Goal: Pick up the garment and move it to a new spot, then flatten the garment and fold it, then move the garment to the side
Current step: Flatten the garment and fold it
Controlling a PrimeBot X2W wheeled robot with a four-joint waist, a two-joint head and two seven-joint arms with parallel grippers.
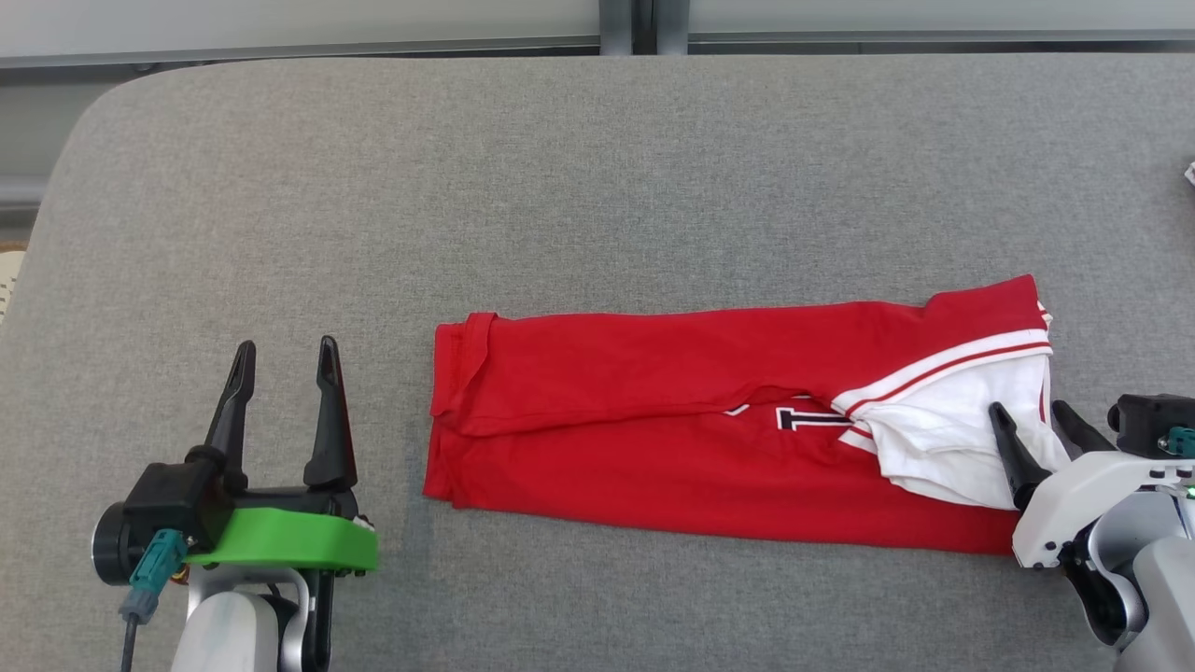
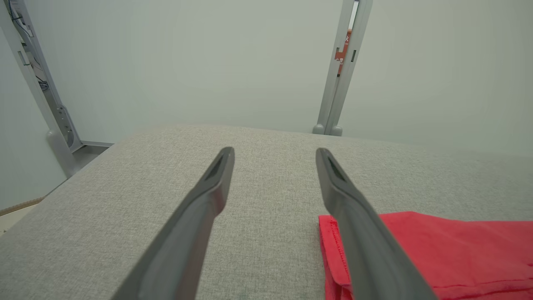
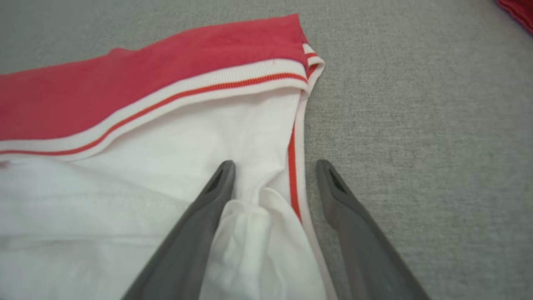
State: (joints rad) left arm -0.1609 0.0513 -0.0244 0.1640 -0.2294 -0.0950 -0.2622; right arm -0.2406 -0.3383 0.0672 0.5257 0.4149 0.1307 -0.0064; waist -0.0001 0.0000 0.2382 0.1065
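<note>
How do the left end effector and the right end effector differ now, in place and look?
The left end effector stands over the bare grey table, apart from the left end of the garment; the right end effector is at its right end, white cloth between its fingers. The left end effector has a green base; the right end effector's is white. Both are open, with dark fingers.
</note>
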